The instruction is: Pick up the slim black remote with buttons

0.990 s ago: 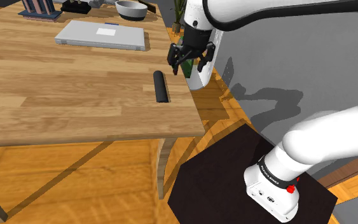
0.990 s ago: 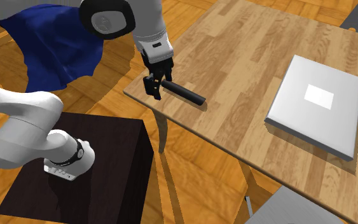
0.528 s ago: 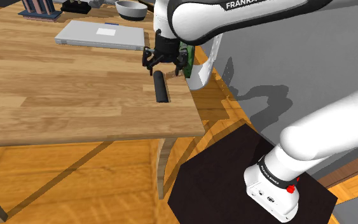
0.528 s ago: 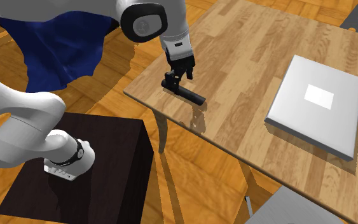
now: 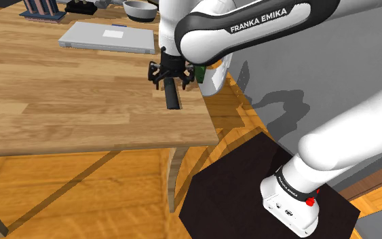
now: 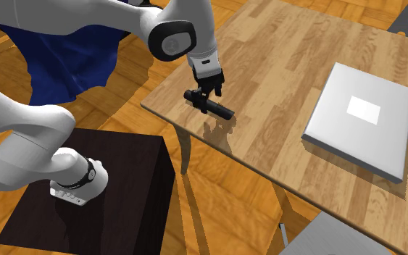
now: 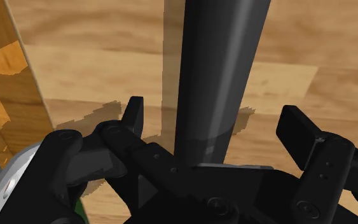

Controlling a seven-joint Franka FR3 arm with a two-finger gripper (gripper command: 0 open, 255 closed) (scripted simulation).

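Bright, even light comes from above. The arm point(image 5: 250, 27) throws a soft grey shadow onto the wall point(image 5: 288, 102), and the surface point(image 5: 60, 88) darkens bands of the floor point(image 5: 108, 170) beneath it. The end effector point(image 6: 208, 93) casts a jagged-edged shadow on the wood. In the wrist view, the remote point(image 7: 219, 70) carries a pale sheen along its length and a faint shadow strip beside it.

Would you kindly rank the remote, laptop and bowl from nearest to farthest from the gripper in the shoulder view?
1. Remote, directly under the gripper.
2. Laptop, farther back on the table.
3. Bowl, behind it at the far edge.
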